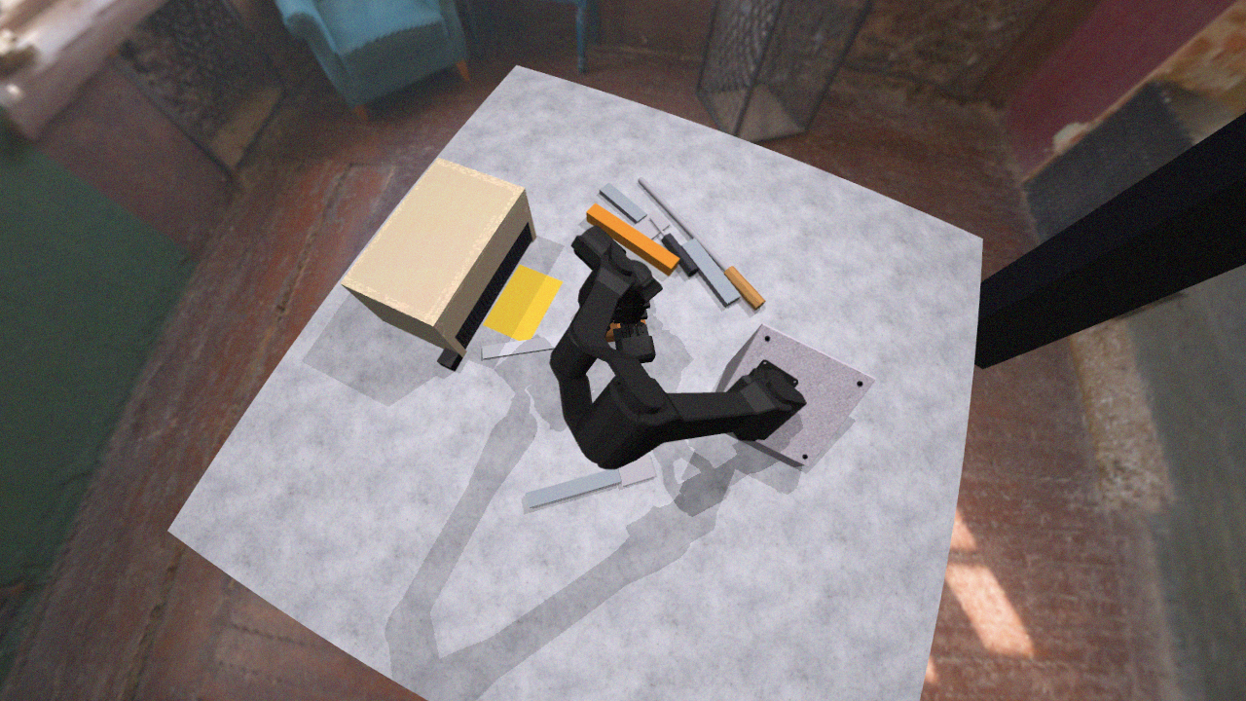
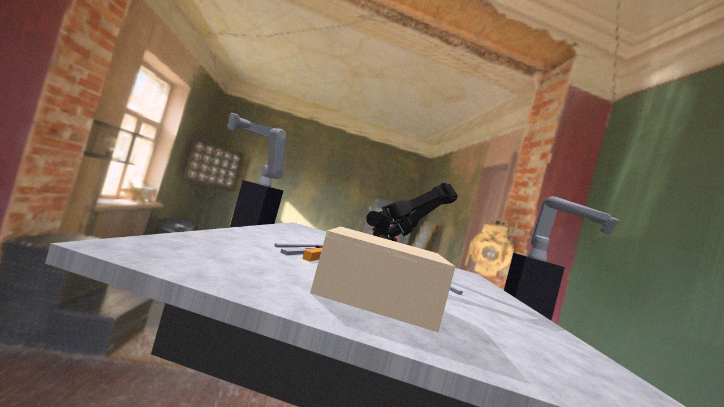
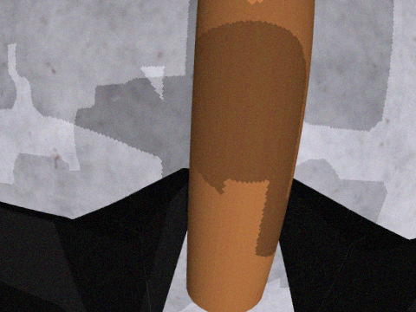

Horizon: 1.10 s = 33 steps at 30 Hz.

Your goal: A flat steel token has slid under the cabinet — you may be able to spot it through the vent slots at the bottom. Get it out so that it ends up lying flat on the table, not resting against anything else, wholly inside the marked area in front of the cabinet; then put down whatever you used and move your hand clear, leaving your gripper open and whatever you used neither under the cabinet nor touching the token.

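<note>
The gripper (image 3: 243,272) is clamped on the orange wooden handle (image 3: 249,139) of a tool whose thin grey blade (image 1: 515,350) lies low by the cabinet (image 1: 435,248), at the near edge of the yellow marked area (image 1: 523,302). I can't spot the steel token anywhere (presumably it's under the cabinet, behind the dark vent slots (image 1: 494,283)). My worry is the blade's angle: swept too steeply, it could catch the cabinet's foot, or knock the token deeper instead of out.
</note>
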Each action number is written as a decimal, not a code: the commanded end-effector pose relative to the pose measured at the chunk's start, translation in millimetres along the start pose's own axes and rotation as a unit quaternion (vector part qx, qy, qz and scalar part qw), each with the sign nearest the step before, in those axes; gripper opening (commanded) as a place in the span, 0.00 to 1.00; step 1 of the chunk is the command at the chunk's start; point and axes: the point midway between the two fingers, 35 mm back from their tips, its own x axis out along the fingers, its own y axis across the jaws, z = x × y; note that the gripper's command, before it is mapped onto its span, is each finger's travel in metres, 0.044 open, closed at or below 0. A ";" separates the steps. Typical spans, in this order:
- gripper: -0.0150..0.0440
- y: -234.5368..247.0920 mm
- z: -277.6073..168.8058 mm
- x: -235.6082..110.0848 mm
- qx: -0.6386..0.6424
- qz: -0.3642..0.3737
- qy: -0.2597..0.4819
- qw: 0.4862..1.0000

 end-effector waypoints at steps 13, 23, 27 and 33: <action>0.25 15.4 13.0 -1.0 -0.002 -0.001 -0.001 1.000; 0.25 24.3 20.3 -0.9 -0.002 -0.001 -0.001 1.000; 0.25 28.0 23.1 -0.9 -0.001 -0.001 -0.001 1.000; 0.25 33.5 27.2 -0.8 -0.001 -0.001 -0.001 1.000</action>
